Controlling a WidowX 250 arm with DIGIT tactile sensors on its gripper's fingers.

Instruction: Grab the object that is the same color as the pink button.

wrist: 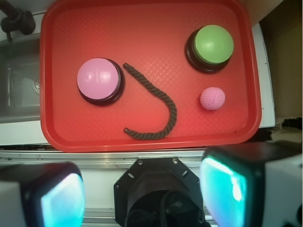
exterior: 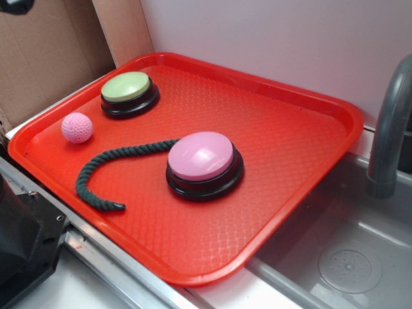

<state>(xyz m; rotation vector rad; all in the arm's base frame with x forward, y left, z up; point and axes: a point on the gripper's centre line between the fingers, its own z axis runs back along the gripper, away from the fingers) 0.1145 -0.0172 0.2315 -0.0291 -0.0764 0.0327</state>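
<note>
- Pink golf ball (wrist: 212, 98) sits on the red tray (wrist: 142, 19), just beside the green button (wrist: 214, 44) — well apart from the pink button (wrist: 98, 78)
- Hand (wrist: 142, 191) hangs high, fingers spread, holding nothing; approach not begun — next, descend over the ball, clear of the rope (wrist: 158, 111)

Exterior view: oblique, close, looking down across the tray (exterior: 302, 167) from one corner. Wrist view: overhead, farther back, fingers (wrist: 61, 201) blurred in foreground. Both views share the whole tray (wrist: 142, 28).
</note>
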